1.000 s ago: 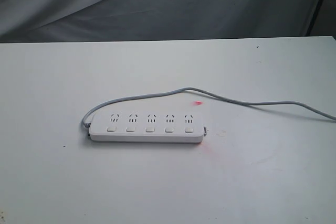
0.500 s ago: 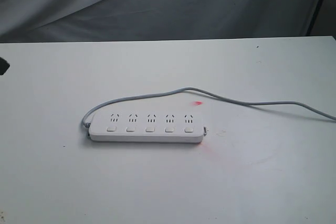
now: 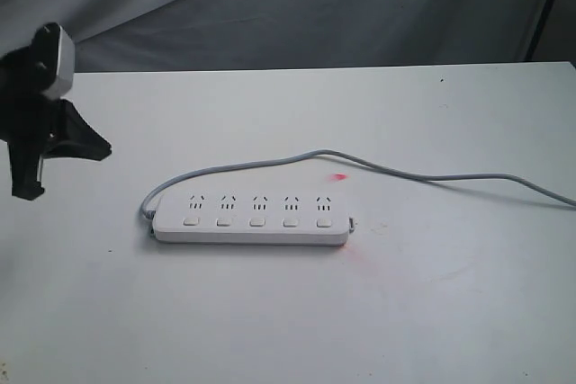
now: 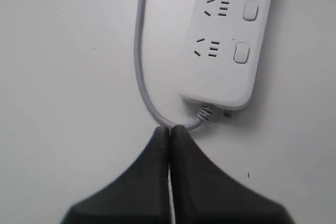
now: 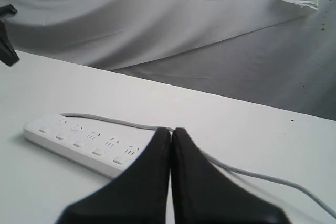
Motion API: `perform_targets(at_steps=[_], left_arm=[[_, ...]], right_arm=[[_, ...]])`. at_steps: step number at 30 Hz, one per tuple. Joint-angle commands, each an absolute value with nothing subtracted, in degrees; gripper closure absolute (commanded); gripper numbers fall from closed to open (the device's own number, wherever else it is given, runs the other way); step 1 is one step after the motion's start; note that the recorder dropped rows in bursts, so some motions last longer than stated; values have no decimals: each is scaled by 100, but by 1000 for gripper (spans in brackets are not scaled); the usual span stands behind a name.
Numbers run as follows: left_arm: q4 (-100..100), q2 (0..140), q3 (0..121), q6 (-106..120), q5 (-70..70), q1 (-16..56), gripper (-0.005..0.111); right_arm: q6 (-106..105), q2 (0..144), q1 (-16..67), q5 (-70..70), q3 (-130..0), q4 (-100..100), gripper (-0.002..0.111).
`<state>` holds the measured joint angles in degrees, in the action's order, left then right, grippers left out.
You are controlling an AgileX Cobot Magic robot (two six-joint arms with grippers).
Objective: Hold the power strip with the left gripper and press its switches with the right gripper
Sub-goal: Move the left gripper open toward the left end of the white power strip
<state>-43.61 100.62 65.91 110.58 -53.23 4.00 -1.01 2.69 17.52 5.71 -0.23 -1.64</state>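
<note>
Power strip (image 3: 250, 220): flat on the table (image 3: 432, 312), long axis left–right in the exterior view.
Left gripper (image 4: 169, 139): jaws together, empty — nearer arm, poised off the strip's left end.
Right gripper (image 5: 171, 136): jaws together, empty, strip ahead of it.

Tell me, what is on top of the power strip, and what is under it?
Nothing rests on the power strip: all five switches and sockets are uncovered. It lies flat on the white table. Its underside is hidden.

Power strip (image 3: 250, 222) on table (image 3: 288, 330), cord (image 3: 432, 179) behind, trailing right
</note>
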Motion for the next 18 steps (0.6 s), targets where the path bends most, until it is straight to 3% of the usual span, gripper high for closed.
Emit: perform_targets(at_steps=[1,6,18], left_arm=[[-4720,10778,6628,11898,-5054,638,103],[-4603,10959,6628,11994,-4733,999,103],[-4751,10959,6628,11956,-5057,997,103]], right_arm=[[-101,226,1721,517,0,-133,108],[-101,226,1721,517,0,-133,108],[-101,226,1721,517,0,-133,108]])
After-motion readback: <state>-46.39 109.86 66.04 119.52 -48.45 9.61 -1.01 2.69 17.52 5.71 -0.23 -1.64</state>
